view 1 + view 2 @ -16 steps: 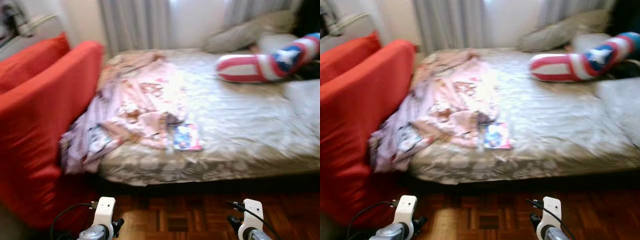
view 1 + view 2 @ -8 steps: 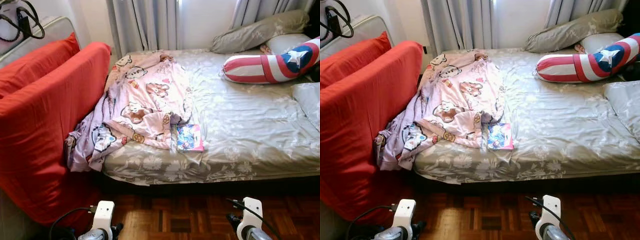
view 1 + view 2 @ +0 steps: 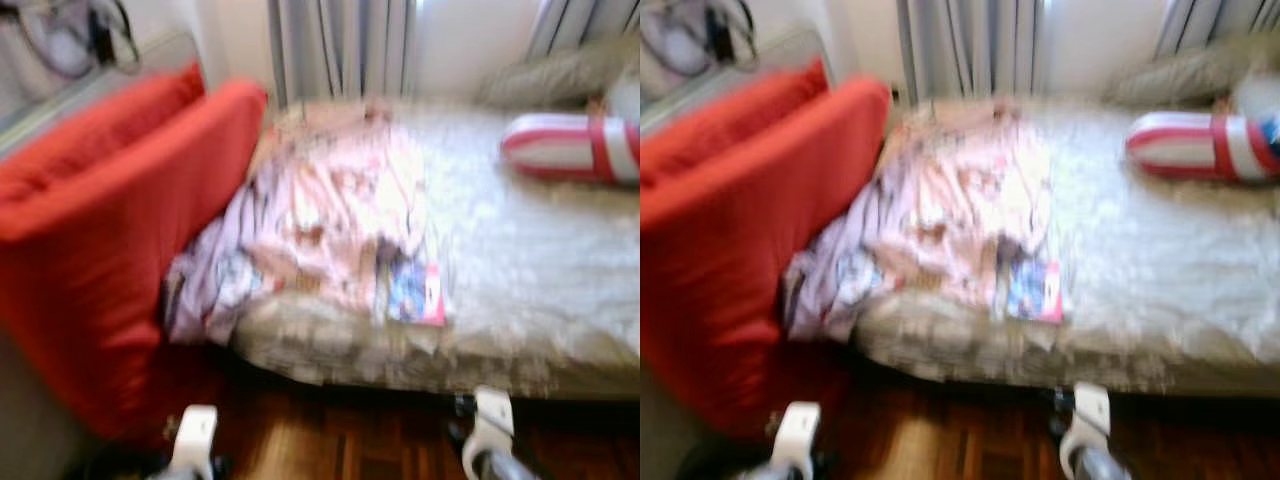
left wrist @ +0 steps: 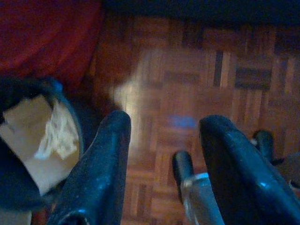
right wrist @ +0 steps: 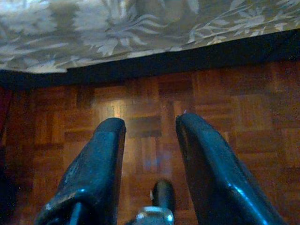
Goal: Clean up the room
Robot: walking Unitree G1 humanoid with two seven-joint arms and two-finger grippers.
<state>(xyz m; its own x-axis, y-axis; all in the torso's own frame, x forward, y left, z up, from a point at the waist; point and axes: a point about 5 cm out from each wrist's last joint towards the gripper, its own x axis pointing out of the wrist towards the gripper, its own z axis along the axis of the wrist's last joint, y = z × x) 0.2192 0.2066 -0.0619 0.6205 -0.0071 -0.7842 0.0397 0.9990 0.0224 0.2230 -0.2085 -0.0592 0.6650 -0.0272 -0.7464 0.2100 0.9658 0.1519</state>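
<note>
Pink blanket nearer, now blurred

The bed carries a rumpled pink blanket, a small book — and a striped bolster.

Blanket, book on bed; sofa left.

Left gripper: fingers parted, empty, arm hanging low. Right gripper: fingers parted, empty, arm hanging low.
</note>
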